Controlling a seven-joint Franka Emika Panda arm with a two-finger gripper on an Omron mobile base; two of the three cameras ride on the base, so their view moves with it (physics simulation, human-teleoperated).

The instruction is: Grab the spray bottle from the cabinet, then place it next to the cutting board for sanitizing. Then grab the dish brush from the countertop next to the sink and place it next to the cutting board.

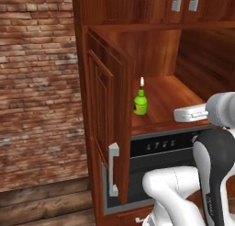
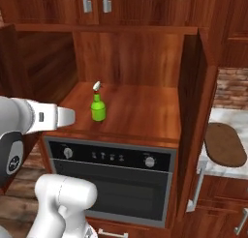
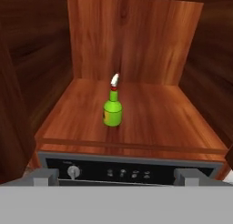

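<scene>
The lime-green spray bottle (image 1: 140, 104) (image 2: 98, 109) (image 3: 112, 111) stands upright on the deep wooden shelf of the cabinet (image 1: 165, 101) (image 2: 131, 111), near the shelf's front and left of its middle. My gripper (image 3: 117, 176) is open and holds nothing; it hangs in front of the shelf edge, short of the bottle and pointing at it. The white hand (image 1: 190, 114) (image 2: 57, 117) sits level with the shelf. The dark brown cutting board (image 2: 224, 144) lies flat on the marble countertop (image 2: 219, 117) to the right of the cabinet. The dish brush and the sink are out of view.
The panelled cabinet door (image 1: 108, 128) (image 2: 193, 116) stands swung open, with its grey bar handle (image 1: 113, 169). A built-in oven (image 2: 116, 184) with a knob panel sits under the shelf. Upper wall cabinets (image 2: 97, 2) hang above. A brick wall (image 1: 36, 82) is to the left.
</scene>
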